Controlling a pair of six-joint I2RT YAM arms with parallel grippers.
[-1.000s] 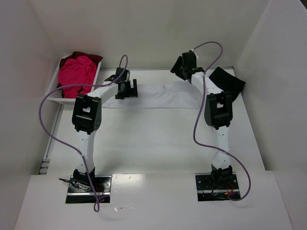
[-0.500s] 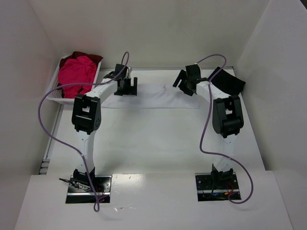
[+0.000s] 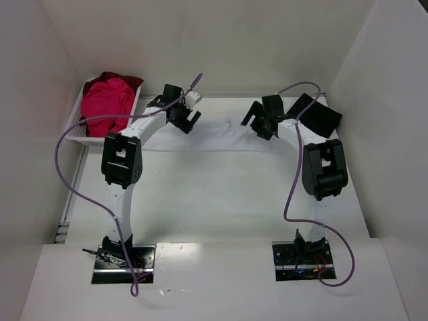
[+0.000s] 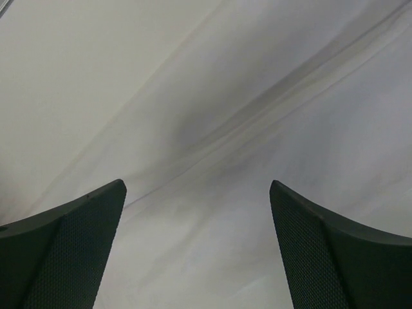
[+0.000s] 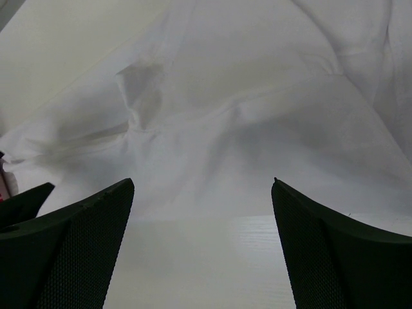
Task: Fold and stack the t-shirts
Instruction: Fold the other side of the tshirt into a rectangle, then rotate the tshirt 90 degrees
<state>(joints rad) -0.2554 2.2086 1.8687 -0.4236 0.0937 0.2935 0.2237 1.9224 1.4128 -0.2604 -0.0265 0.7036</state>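
Far left: basket point(image 3: 74, 128) holds the pink shirt point(image 3: 105, 103) with the dark red shirt point(image 3: 128, 81) behind it. Both are unfolded and neither arm is near them.

Left gripper point(image 3: 183, 119): jaws wide apart, nothing between them. It hangs over the left end of the white shirt point(image 3: 221, 137). A second ago it sat a bit nearer and squarer to the cloth. Now it is swung toward the far side and lifted off. Its wrist view shows only creased white cloth below, not touching the fingers.

White shirt: lies as a long flat strip across the far middle of the table point(image 3: 214, 194), between the two grippers. A second ago its right end was already flat on the table. That end is still down on the table, and the strip looks about the same. I see no fold just laid.

Right gripper point(image 3: 261, 121): jaws spread, nothing clamped. A second ago it was near the back wall. It has since moved over the shirt's right end and opened wider. Its wrist view shows rumpled white cloth just ahead and bare table under the fingers.

Far right: black shirt point(image 3: 321, 115) sits flat against the side wall, apart from the white one.

Where this leaves the task: the white shirt is partway folded. The strip likely needs folding end to end, and the right end is wrinkled, so it probably wants smoothing first. Two shirts are in the basket, so there is plenty left.
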